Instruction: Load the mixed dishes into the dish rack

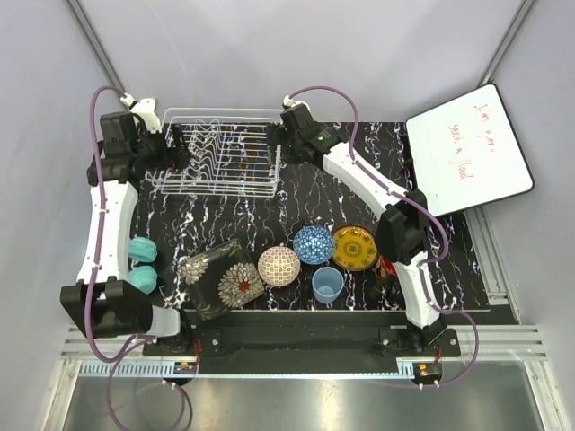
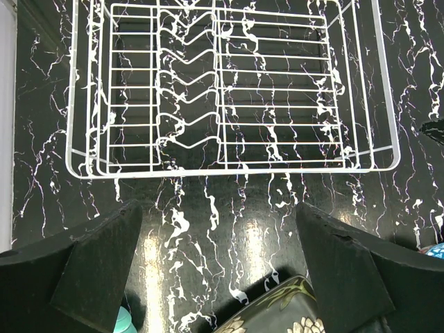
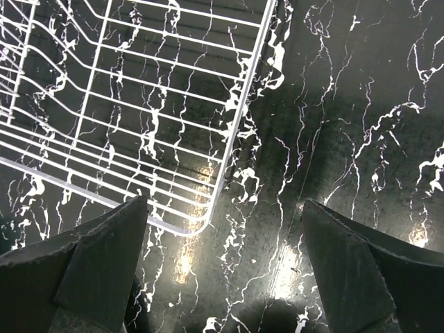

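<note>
The white-and-black left arm (image 1: 103,224) rises from its base at the near left edge. Its white link runs away from the base, and its black wrist bends to the right, so the left gripper (image 1: 177,146) points sideways toward the right gripper (image 1: 280,130). In the left wrist view, its two black wedge-shaped fingers (image 2: 97,270) stand spread wide apart, aimed more sideways than down. The white-and-black right arm (image 1: 359,175) folds at a black elbow, then stretches its white link far and leftward. The right gripper sits at its tip, its black fingers (image 3: 347,270) likewise spread wide.
</note>
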`<state>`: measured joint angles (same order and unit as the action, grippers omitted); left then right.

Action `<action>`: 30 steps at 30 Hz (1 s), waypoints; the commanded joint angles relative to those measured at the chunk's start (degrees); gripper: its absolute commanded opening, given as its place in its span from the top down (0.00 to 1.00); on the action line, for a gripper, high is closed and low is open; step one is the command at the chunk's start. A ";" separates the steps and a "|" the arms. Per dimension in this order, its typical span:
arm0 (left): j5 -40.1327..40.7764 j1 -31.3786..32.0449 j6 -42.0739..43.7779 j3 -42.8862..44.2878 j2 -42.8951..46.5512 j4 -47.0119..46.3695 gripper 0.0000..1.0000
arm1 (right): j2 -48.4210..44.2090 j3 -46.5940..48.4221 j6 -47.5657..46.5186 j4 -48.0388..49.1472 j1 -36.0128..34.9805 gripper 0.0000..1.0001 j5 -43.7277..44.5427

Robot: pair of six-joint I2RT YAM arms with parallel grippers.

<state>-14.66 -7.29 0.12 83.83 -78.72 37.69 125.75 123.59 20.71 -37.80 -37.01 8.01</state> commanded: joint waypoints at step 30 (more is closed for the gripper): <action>0.77 -0.71 2.43 -2.53 0.50 -2.62 0.03 | 8.91 1.16 -4.19 1.59 2.91 0.04 17.12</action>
<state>-14.50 -7.66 1.93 81.21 -78.85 37.56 142.47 130.96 17.80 -35.46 -36.47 19.70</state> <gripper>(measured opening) 0.965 0.964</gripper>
